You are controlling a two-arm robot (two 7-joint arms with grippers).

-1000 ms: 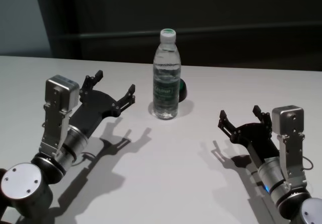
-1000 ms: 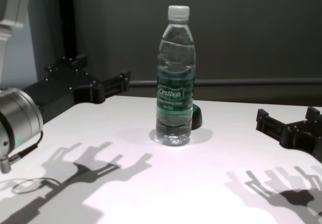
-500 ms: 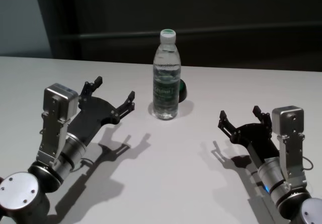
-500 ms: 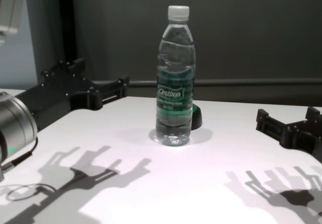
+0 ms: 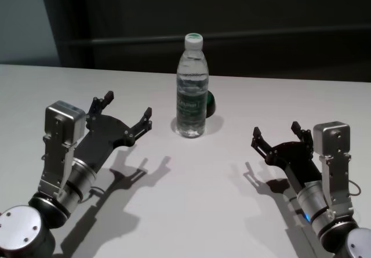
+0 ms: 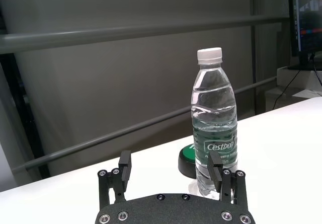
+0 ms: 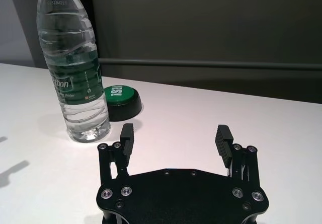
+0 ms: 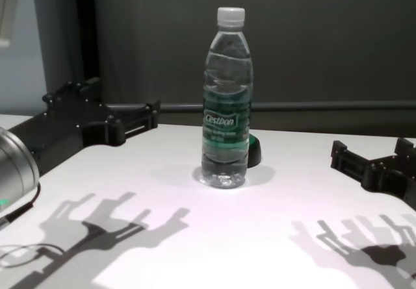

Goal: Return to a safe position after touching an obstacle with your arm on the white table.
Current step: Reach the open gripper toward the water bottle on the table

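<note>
The clear water bottle (image 5: pixel 191 90) with a white cap and a green "Cestbon" label stands upright near the far middle of the white table (image 5: pixel 203 182). My left gripper (image 5: pixel 127 107) is open and empty. It hovers over the table to the left of the bottle, clearly apart from it. In the left wrist view the bottle (image 6: pixel 215 128) stands beyond one open finger of that gripper (image 6: pixel 170 161). My right gripper (image 5: pixel 276 131) is open and empty at the near right, well away from the bottle (image 7: pixel 75 78).
A low round green-topped button (image 5: pixel 210 102) sits on the table just behind the bottle on its right; it also shows in the right wrist view (image 7: pixel 118 100). A dark wall with a rail runs behind the table's far edge.
My left arm has drawn back to the left and toward me, away from the bottle, with the gripper still open. The bottle and my right arm have not moved.
</note>
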